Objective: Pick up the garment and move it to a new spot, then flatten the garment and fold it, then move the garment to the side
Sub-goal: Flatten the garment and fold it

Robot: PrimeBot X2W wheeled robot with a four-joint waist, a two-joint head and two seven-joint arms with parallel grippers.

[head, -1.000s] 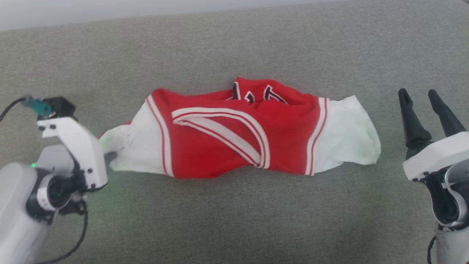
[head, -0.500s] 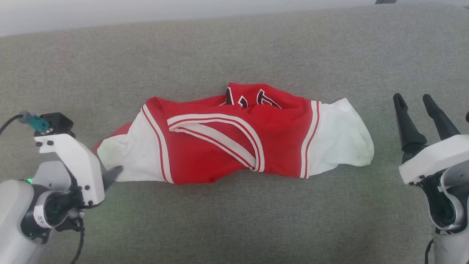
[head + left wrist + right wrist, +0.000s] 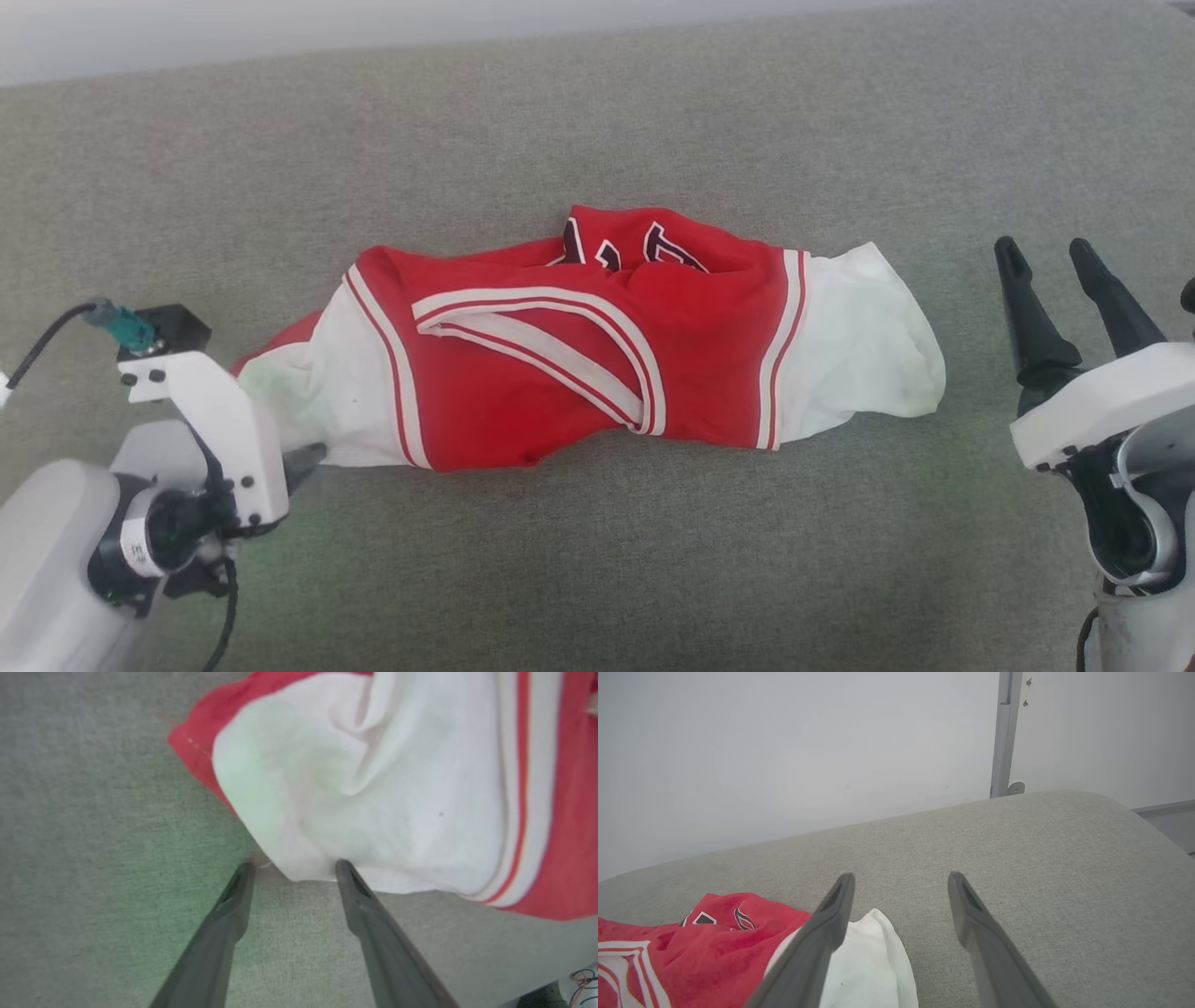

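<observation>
The garment [image 3: 579,355] lies crumpled in a long band across the middle of the grey cushion, red in the centre with white panels at both ends and dark lettering on a raised fold at the back. My left gripper [image 3: 303,457] sits at its near left corner. In the left wrist view the left gripper [image 3: 294,865] is open, with the tip of the white panel [image 3: 373,788] lying between the two fingertips. My right gripper [image 3: 1046,257] stands open to the right of the garment, apart from it. In the right wrist view the garment [image 3: 714,938] lies left of the right gripper [image 3: 901,877].
A grey fabric cushion [image 3: 597,560] carries everything. Its far edge meets a pale wall [image 3: 784,742], and a grey metal post [image 3: 1004,732] stands behind the rounded far right corner [image 3: 1134,812].
My left gripper has drawn back toward the near side, from the garment's left end to its near left corner. The head camera shifted a little. The right gripper kept its place.
</observation>
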